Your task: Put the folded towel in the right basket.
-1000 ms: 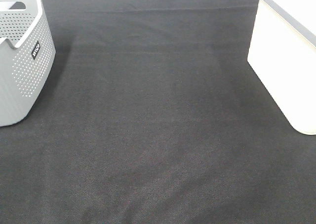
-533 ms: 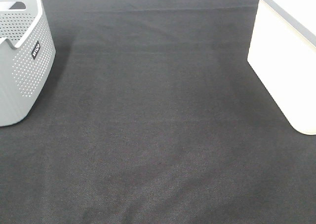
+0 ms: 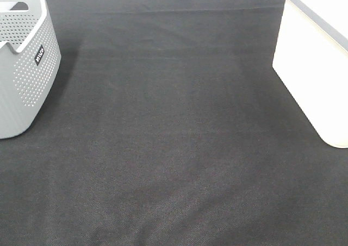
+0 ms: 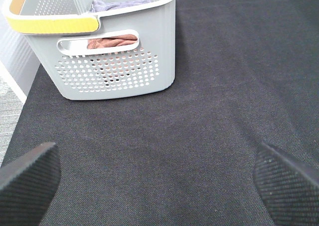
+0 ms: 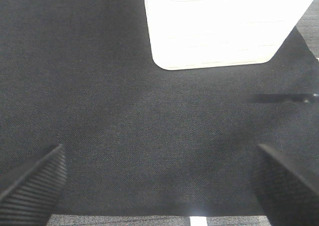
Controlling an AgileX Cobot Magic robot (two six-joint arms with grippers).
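Grey perforated plastic basket (image 4: 124,61): dotted holes, yellow handle band
Folded cloths inside it (image 4: 112,40): rust-pink, lavender
Smooth plastic basket (image 3: 315,67): white
Woven tablecloth (image 3: 174,148): black

Both baskets cut off at frame edges: grey basket (image 3: 24,67) left, white basket (image 3: 318,61) right.

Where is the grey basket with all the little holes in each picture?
Exterior high: grey basket at the left edge, cut off by the frame.
Left wrist: it fills the upper left, cloth showing inside.
Right wrist: not in it; only the white basket.
Shared landmark: the black table cover.
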